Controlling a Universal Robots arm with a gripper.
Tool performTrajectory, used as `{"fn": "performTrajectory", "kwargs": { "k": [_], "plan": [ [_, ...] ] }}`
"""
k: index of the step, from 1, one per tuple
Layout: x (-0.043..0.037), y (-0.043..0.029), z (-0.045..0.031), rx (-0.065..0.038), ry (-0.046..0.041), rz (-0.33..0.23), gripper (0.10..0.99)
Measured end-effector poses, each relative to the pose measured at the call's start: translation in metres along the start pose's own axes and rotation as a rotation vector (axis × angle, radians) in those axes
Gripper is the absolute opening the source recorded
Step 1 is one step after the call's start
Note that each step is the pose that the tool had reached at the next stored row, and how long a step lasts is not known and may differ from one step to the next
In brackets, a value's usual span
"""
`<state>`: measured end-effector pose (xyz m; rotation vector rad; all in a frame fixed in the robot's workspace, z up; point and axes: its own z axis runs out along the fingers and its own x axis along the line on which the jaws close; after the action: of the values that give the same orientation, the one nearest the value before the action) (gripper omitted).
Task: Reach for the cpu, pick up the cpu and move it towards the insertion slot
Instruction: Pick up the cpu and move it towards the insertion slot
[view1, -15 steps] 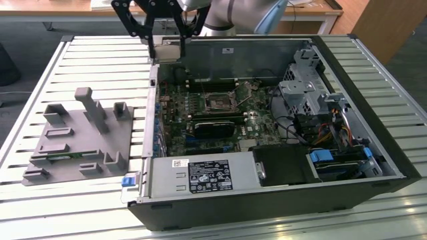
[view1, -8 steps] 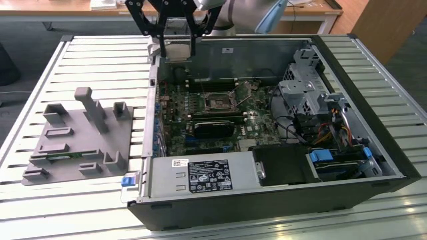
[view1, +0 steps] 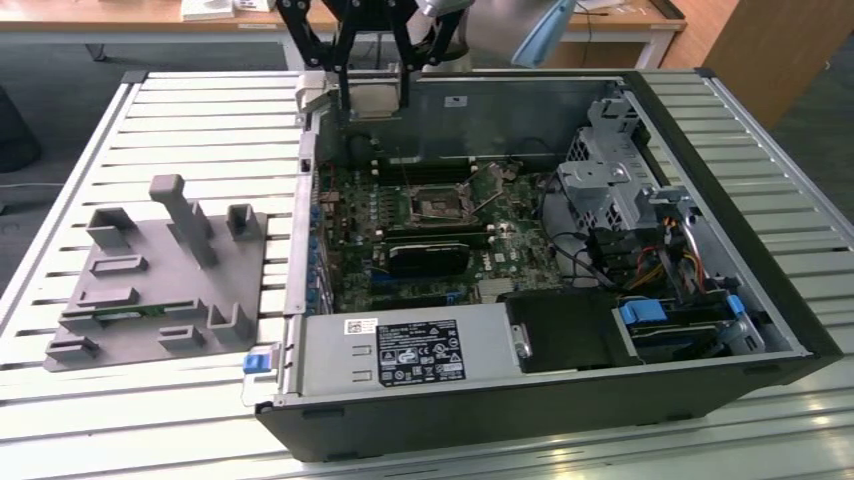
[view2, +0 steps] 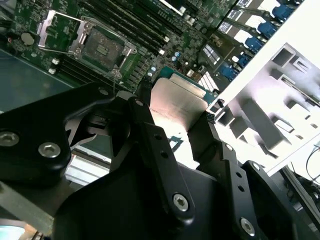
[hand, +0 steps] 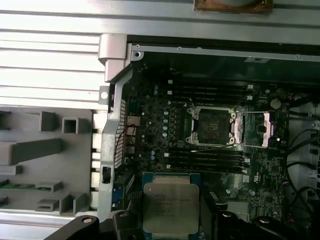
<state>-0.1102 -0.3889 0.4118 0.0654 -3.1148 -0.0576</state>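
You have the open black desktop computer case (view1: 747, 270) lying on the slatted metal table (view1: 80, 420), with the grey moulded fixture tray (view1: 147, 290) beside it on the exterior view's left. Your black-fingered gripper (view1: 371, 95) hangs above the far edge of the case, well apart from the square dark insertion slot with its silvery frame (view1: 437, 205) on the green motherboard (view1: 400, 240). It is clamped on the flat square cpu with the silvery metal top (hand: 170, 206), which sits between the two fingers (view2: 150, 135).
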Motion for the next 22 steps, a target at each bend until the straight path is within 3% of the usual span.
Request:
{"fn": "performTrajectory", "kwargs": {
  "k": [15, 22],
  "plan": [
    [-0.0122, 0.0375, 0.0034, 0.0, 0.0, 0.0, 0.545],
    [-0.0301, 0.048, 0.005, 0.0, 0.0, 0.0, 0.545]
  ]
}}
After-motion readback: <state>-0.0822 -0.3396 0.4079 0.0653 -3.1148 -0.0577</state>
